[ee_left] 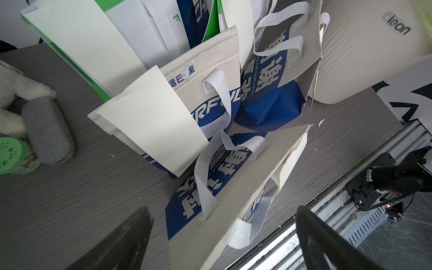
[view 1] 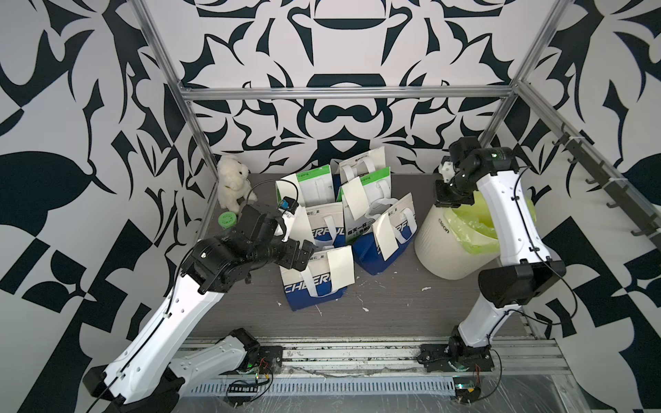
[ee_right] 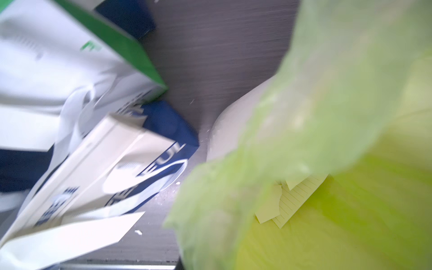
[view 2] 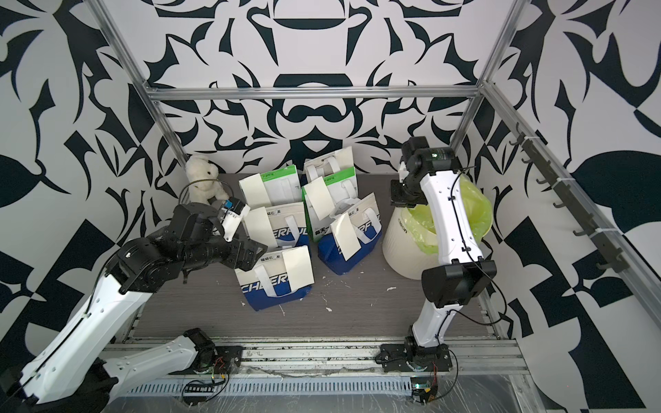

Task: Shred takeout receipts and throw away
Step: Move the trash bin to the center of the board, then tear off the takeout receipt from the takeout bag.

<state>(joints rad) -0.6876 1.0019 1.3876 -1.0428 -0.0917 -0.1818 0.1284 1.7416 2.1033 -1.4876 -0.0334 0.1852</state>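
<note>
Two overhead views, two wrist views.
Both top views look steeply down from above the front edge onto the whole table [view 1: 393, 314], bags [view 1: 314, 282] at 12 o'clock, bin [view 1: 440, 243] at 2 o'clock; the left wrist view sits close over the bags, facing the bin; the right wrist view, blurred, hangs just above the bin's green liner [ee_right: 327, 117], sharing those bags.

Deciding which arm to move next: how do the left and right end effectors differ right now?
The left end effector is open; the right end effector is shut. The left sits low at the top edge of the front blue bag, near its receipt; the right hangs high over the green-lined bin, where torn paper pieces lie. Shared: no receipt is visible in either.
</note>
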